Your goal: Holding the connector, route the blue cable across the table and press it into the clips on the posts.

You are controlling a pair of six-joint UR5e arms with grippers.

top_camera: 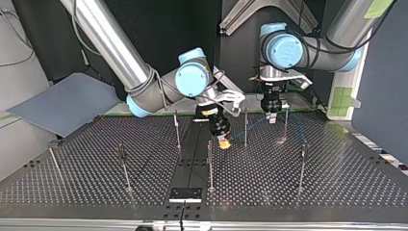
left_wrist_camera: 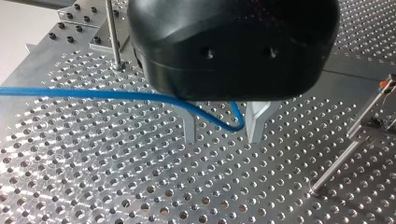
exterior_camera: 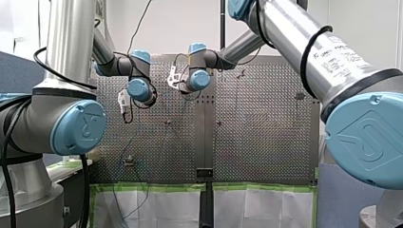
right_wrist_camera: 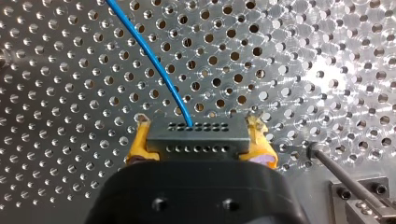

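Now | right gripper (right_wrist_camera: pixel 198 135) pinches perforated grey connector (right_wrist_camera: pixel 196 144) | left gripper (left_wrist_camera: pixel 223 128) metal fingers (left_wrist_camera: pixel 189 129) spread around blue cable (left_wrist_camera: pixel 93 93)

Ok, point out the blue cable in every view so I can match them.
Front view: blue cable, a faint line at lower left.
Top view: cable beside my left end effector, strung toward a post.
Left wrist view: cable looped between the open fingers.
Right wrist view: cable running ahead from the connector in my right end effector.
Shared landmark: the perforated table.
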